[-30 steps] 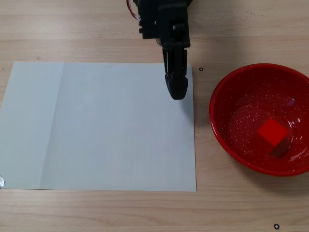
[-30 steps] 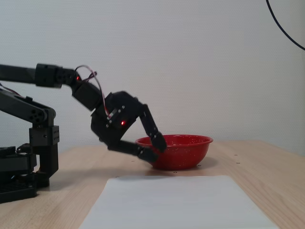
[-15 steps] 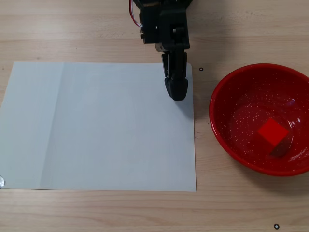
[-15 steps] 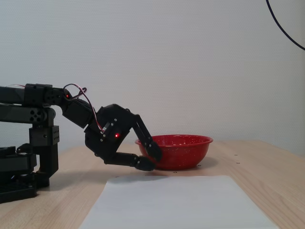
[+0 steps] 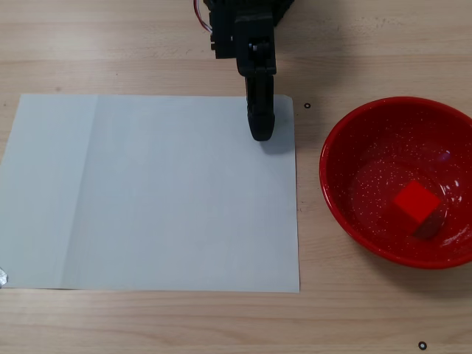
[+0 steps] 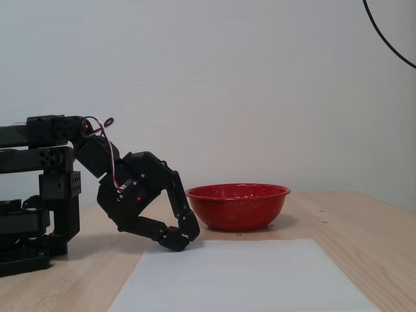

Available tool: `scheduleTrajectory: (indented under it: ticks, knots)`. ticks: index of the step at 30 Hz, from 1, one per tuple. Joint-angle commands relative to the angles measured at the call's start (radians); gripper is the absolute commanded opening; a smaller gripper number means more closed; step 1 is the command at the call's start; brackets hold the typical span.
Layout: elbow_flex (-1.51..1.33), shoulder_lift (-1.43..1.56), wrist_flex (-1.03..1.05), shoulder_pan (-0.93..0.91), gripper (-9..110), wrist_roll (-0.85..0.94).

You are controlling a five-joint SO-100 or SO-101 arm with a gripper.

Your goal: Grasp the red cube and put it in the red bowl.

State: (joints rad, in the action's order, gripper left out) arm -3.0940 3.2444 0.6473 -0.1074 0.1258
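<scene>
Since the earlier frames: arm folded back and lowered; gripper (image 5: 261,133) drawn toward the top edge of the paper in the top-down fixed view, its tips still closed together. Bowl and cube unmoved.

Items, left to right:

Paper sheet (image 5: 147,192): white, flat on the wooden table (image 5: 147,317), one vertical fold line toward its left side. Also seen from the low fixed view (image 6: 247,273), foreground.

Arm base (image 6: 39,221): black, at the left edge of the low side view, upper links folded nearly horizontal.

Gripper (image 6: 185,239): black, two-finger, empty, tips meeting, low over the far-left corner of the paper in the side view; whether it touches the sheet cannot be told. From above it points down the picture, over the sheet's upper right corner.

Red bowl (image 5: 335,199): glossy, white-speckled inside, on the table right of the paper, apart from it. In the side view (image 6: 238,207), right of the gripper.

Red cube (image 5: 416,203): inside the bowl, resting on its floor, right of centre. Hidden by the bowl wall in the side view.
</scene>
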Motion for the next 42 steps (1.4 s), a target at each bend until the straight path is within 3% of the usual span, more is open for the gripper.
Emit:
scheduleTrajectory:
  ticks: [1,11,42]
  knots:
    - [-0.009,-0.002,0.037,0.009,0,0.011]
    - [-0.009,0.034,0.229,-0.012,0,-0.014]
    - [-0.009,0.032,0.244,-0.023,0,-0.018]
